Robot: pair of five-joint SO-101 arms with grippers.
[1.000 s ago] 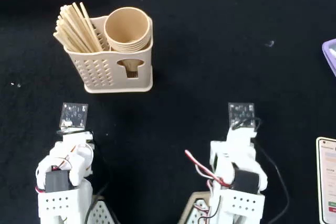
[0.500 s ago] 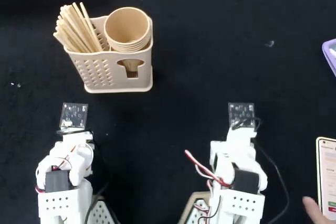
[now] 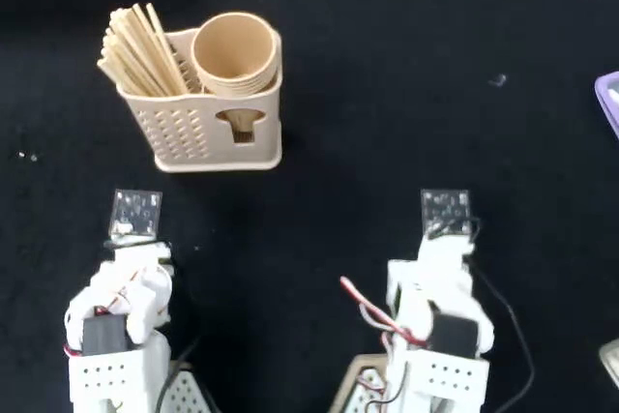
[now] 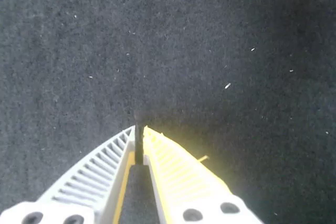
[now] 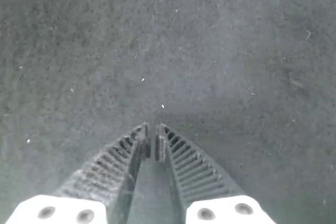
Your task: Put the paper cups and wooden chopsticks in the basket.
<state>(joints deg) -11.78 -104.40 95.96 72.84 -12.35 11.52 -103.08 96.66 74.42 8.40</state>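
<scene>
Beige perforated plastic forms the basket (image 3: 218, 132), a box with rows of small round holes and a keyhole-shaped cut-out in its front wall, standing upright on the black felt-like table (image 3: 406, 74), well apart from both arms. Inside it a nested stack of tan paper cups (image 3: 235, 50) fills one side, and pale wooden chopsticks (image 3: 140, 50) lean out of the other, seemingly in a separate compartment. The left gripper (image 4: 139, 129) has one white and one yellow ribbed finger and is clenched on nothing over the cloth. The right gripper (image 5: 152, 132) is likewise closed and empty. A purple object (image 3: 609, 99) pokes in at the table's edge.
</scene>
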